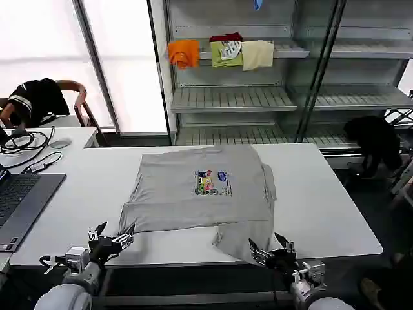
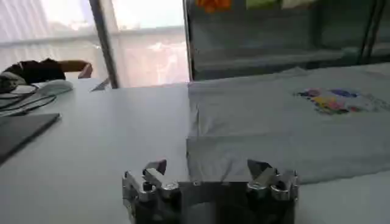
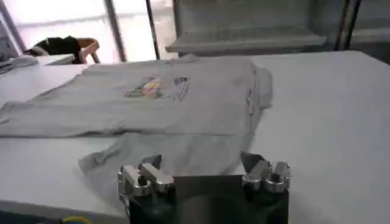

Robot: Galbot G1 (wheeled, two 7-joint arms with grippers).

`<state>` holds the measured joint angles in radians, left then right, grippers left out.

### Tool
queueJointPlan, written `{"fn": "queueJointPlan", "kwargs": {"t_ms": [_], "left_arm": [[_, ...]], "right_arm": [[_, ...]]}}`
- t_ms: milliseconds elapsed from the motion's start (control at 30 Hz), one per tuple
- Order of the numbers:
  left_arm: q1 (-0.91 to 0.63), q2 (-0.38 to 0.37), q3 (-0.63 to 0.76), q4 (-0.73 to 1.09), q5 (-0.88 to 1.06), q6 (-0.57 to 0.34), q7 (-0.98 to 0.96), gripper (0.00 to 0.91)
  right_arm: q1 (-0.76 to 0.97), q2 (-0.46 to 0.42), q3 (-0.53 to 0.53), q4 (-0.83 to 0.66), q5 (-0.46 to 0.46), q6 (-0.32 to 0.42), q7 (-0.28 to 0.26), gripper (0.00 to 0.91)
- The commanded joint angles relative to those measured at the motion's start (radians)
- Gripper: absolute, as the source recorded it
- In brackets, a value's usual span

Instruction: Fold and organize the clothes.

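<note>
One light grey short-sleeved shirt (image 1: 193, 194) lies spread on the white table (image 1: 322, 206), with its multicolour chest print (image 1: 211, 183) facing up. A fold runs along the shirt's right side. A loose flap (image 1: 242, 234) reaches toward the table's front edge. My left gripper (image 1: 115, 234) hovers open at the front edge, just short of the shirt's near left corner (image 2: 244, 158), with nothing between its fingers. Open too, my right gripper (image 1: 266, 245) sits at the front edge just before the loose flap (image 3: 177, 155). In the wrist views the left gripper (image 2: 207, 169) and right gripper (image 3: 200, 163) both show wide-spread jaws.
A laptop (image 1: 19, 200), cables and a mouse (image 1: 59, 143) lie on the left desk. A chair with a black garment (image 1: 39, 97) stands behind the desk. Behind the table, shelves (image 1: 232, 97) hold orange (image 1: 184, 53), green and cream folded garments. A black garment (image 1: 374, 139) sits at the far right.
</note>
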<state>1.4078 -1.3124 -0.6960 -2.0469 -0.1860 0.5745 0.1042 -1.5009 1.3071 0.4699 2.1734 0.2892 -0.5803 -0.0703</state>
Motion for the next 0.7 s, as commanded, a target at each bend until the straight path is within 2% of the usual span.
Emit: {"fn": "queueJointPlan", "kwargs": {"t_ms": [33, 533, 700], "left_arm": [[-0.008, 0.004, 0.004, 0.079, 0.013, -0.003, 0.009, 0.02], [-0.003, 0.014, 0.005, 0.076, -0.077, -0.02, 0.073, 0.01], [-0.018, 0.013, -0.004, 0.066, -0.187, -0.048, 0.063, 0.0]], "right_arm": [[-0.008, 0.01, -0.011, -0.018, -0.025, 0.001, -0.01, 0.0], [0.021, 0.026, -0.003, -0.02, 0.002, 0.006, -0.019, 0.0], [0.034, 0.031, 0.004, -0.02, 0.036, 0.072, -0.015, 0.0]]}}
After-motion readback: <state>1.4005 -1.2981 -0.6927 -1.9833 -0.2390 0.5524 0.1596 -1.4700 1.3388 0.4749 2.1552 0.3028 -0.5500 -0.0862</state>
